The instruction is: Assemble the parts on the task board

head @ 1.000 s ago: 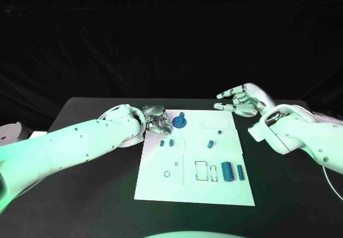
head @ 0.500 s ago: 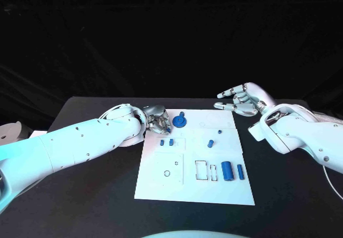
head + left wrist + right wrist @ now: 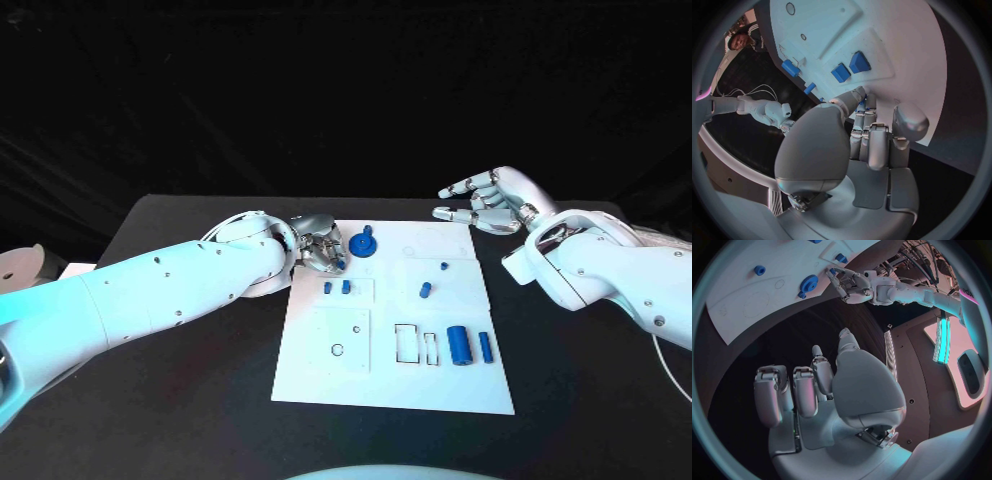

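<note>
Black cloth hangs behind a black table (image 3: 188,400), and the white board (image 3: 397,385) lies in its middle. At the board's far left corner sits the left hand (image 3: 319,248), fingers curled in over the edge. From the wrist view its fingertips (image 3: 861,105) reach toward something blue, but whether they pinch anything I cannot tell. The right hand (image 3: 488,202) hovers off the far right corner, fingers spread, holding nothing.

The risks, as I judge them: that left hand is crowded against the board's edge, so a push forward could shove the whole plate sideways and knock loose pieces out of their places. The blue disc (image 3: 362,245) lies just right of those fingers; a clumsy sweep could flick it away. If the fingers do carry a small piece, a loose pinch could drop it onto the dark table, where it would be hard to recover.

Now the parts themselves: all small and blue. Two stubby blocks (image 3: 336,287) lie side by side in a raised panel left of centre, a short peg (image 3: 424,290) at mid-board, and a fat cylinder (image 3: 459,344) with a thin bar (image 3: 486,347) stand near the right edge, beside two empty rectangular slots (image 3: 405,344).
</note>
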{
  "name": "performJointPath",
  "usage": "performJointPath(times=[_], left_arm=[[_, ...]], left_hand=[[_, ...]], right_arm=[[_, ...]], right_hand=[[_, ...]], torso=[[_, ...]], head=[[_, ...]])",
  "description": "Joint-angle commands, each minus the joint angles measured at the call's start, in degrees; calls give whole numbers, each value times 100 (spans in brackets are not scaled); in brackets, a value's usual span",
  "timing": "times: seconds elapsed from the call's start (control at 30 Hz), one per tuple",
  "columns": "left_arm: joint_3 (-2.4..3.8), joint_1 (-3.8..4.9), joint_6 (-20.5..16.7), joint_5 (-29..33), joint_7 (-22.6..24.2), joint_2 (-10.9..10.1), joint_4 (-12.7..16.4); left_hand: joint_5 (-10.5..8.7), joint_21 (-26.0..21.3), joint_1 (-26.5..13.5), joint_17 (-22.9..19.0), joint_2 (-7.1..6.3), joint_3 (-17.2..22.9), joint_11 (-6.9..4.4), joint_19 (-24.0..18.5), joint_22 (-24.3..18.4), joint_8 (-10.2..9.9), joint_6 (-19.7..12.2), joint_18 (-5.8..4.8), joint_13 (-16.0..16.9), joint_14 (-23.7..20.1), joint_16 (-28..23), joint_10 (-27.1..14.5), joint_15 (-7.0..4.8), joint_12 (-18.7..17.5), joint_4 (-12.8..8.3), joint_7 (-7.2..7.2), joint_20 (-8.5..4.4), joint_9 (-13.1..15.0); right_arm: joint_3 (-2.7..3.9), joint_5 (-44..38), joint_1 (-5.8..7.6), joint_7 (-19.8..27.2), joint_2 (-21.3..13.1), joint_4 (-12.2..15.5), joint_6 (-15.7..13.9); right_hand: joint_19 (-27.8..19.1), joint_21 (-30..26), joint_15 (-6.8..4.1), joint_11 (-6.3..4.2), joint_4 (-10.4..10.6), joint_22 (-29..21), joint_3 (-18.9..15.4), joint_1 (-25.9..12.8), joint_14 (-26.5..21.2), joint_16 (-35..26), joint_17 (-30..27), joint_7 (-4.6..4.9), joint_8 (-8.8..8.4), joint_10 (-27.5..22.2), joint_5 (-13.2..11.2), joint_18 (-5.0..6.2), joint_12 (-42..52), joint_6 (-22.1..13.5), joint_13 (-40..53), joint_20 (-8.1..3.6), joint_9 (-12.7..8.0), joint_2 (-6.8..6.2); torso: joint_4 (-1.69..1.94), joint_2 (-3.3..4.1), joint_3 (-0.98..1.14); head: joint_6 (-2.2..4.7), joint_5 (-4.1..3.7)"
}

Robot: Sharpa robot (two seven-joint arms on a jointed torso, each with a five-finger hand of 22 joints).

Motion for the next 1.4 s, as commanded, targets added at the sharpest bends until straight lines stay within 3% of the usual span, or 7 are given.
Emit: performJointPath(times=[0.03, 0.3, 0.83, 1.4], left_arm=[[0, -2, 66, -21, 30, 3, 22], [0, -2, 50, -21, 29, -4, 30], [-2, -6, 166, -44, -84, -6, 20], [-3, -10, 90, -63, -92, -14, 8]], left_hand=[[-30, 5, -46, -6, 15, 21, -6, 111, 3, -18, 26, -62, 5, 306, 19, 40, 22, -21, -18, 7, 40, 5], [-34, 15, -60, 11, 7, 20, -6, 111, 16, -25, 35, -63, 8, 308, 28, 48, 19, -34, -29, 6, 40, 4], [-33, 0, -246, -21, -139, 53, 143, 85, 33, -325, -267, -78, -30, 293, 29, -198, 134, -308, -89, 165, 117, -60], [-34, 5, -267, -39, -166, 58, 167, 80, 46, -403, -356, -80, -25, 287, 26, -214, 154, -317, -108, 198, 138, -63]], right_arm=[[1, -22, -3, 23, 0, 5, 63], [1, -22, -3, 21, -2, 5, 65], [1, -22, -3, 19, -4, 8, 68], [1, -22, -2, 16, -5, 3, 67]], right_hand=[[304, -24, 18, -22, 1, 1015, -25, -20, 492, -12, 958, -24, 19, 16, -22, 47, 15, 22, 67, 23, 9, 54], [304, -24, 18, -22, 1, 1015, -25, -20, 492, -12, 958, -24, 19, 16, -22, 47, 15, 22, 67, 23, 9, 54], [304, -24, 18, -22, 1, 1015, -25, -20, 492, -12, 958, -24, 19, 16, -22, 47, 15, 22, 67, 23, 9, 54], [304, -25, 17, -23, -4, 1014, -34, -12, 491, -15, 954, -25, 18, 16, -28, 47, 16, 23, 65, 22, 10, 65]], torso=[[3, -1, 0], [1, -1, -1], [6, -2, 0], [4, 0, -1]], head=[[-11, 0], [-13, 2], [-24, 15], [-24, 28]])
